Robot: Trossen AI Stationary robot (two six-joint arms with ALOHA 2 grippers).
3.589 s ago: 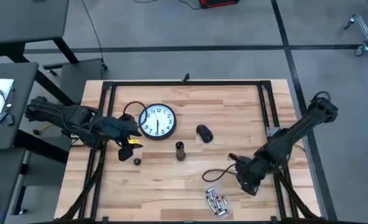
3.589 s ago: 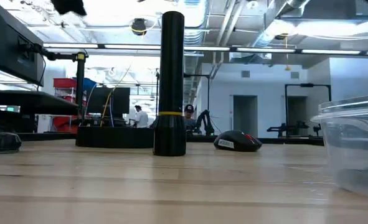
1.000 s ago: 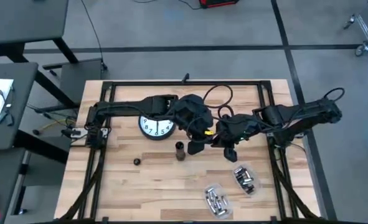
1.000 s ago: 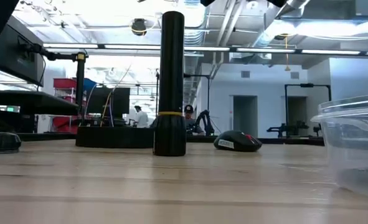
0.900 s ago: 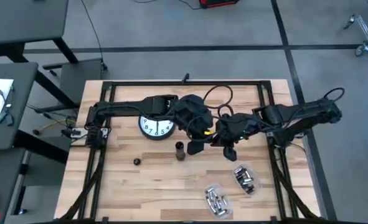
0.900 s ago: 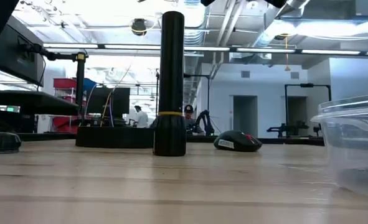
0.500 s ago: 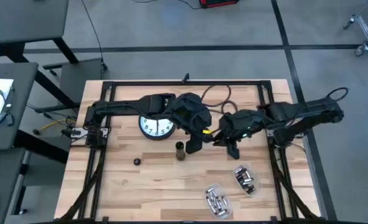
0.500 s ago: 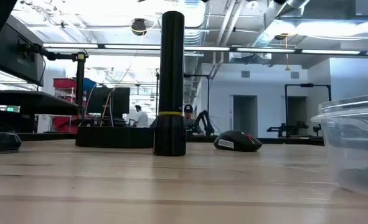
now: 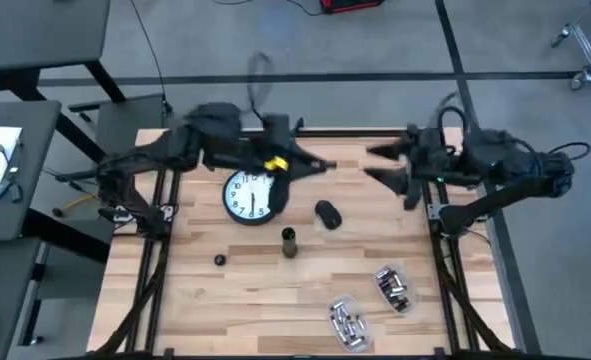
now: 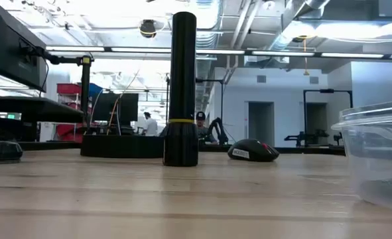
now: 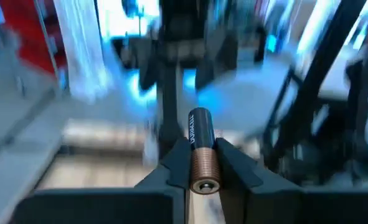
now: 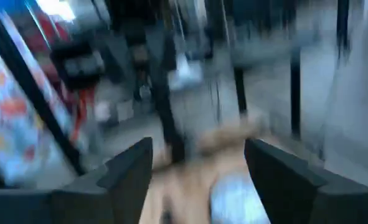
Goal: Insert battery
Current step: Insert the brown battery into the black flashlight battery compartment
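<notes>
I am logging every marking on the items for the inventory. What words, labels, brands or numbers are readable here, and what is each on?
Clock: a ring of hour numerals, too small to read singly.
Battery, held in the left gripper: printing along its black part, too blurred to read.
Mouse: a small pale label, too small to read.
Flashlight: no text visible.

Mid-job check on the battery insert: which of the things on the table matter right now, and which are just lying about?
Part of the job:
- battery, clamped in the left gripper
- flashlight body, standing upright mid-table
- small cap, probably its end cap
- spare batteries in two clear tubs
- right gripper, jaws open, empty

Lying about:
- wall clock
- computer mouse
</notes>
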